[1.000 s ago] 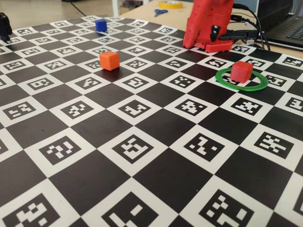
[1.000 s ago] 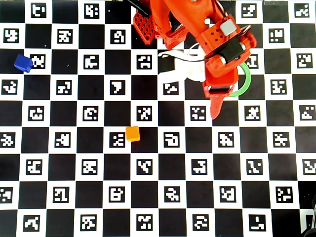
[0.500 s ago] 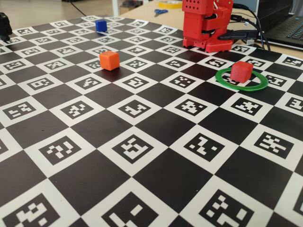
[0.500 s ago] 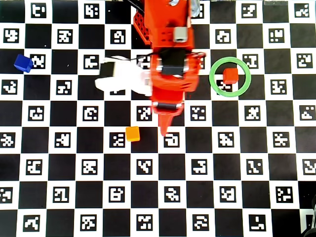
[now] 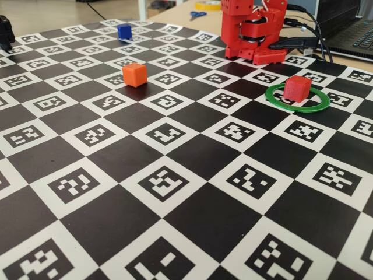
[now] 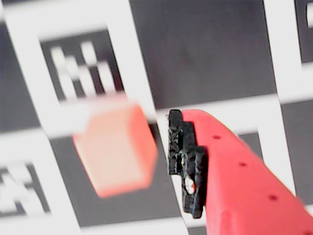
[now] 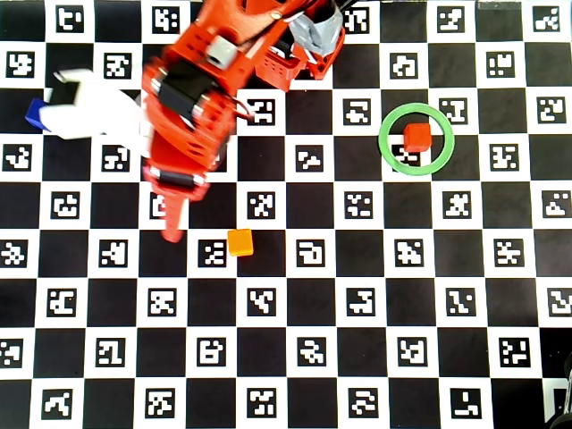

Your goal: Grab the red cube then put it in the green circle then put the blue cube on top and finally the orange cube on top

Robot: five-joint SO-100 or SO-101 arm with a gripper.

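Red cube (image 7: 416, 137) sits in the ring (image 7: 390, 158); blue cube (image 7: 34, 113) comes next.
Our claw (image 7: 170, 234) carries nothing; its opening we cannot tell. The orange cube (image 7: 239, 242) beside its tip risks a knock; blue lies behind, half-hidden.

Readable text: none in any view
Board (image 5: 192, 216): only black-and-white square code markers in its white squares, no letters or numbers

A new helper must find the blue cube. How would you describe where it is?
In the overhead view, the checkered board has the red arm at the top. The blue cube peeks out at the far left edge, the only blue piece.
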